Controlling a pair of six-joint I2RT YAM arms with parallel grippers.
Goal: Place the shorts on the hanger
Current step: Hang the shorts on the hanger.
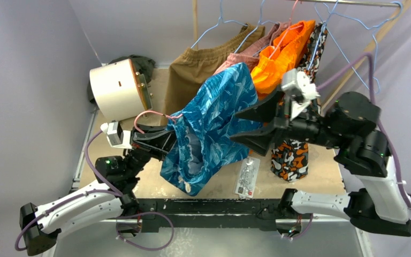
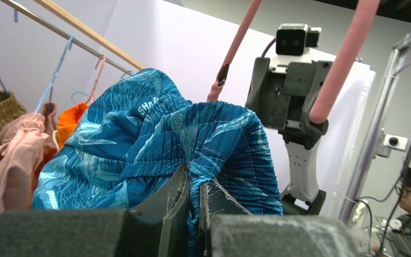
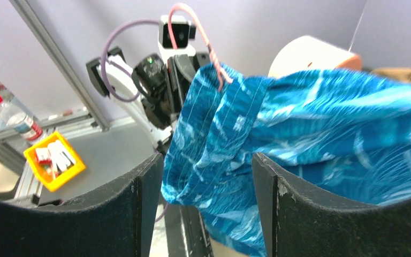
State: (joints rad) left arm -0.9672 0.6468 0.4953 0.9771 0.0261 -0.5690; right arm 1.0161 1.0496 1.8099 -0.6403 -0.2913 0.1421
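My left gripper (image 2: 194, 184) is clamped on the light, floppy, slippery shorts (image 1: 214, 123) hanging on the hanger (image 2: 345, 53) in mid-air, my right gripper (image 1: 236, 126) stands apart beside them, and I judge the gathered elastic waistband the firmest hold.

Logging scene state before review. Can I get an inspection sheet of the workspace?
Surface: tan tabletop, a few items lying on it.
Job's things: shiny blue-and-teal patterned shorts held up between the arms; thin pink-red wire hanger, its hook sticking out by the left gripper.
Clutter: clear plastic packet; white cylindrical drum; orange-black patterned garment.
Grippers: left gripper shut on the shorts; right gripper open beside the fabric.
Cables: purple cables along both arms, no snag seen.
Surroundings: plain orange shorts on a pink-red wire hanger and brown shorts on a light blue one.
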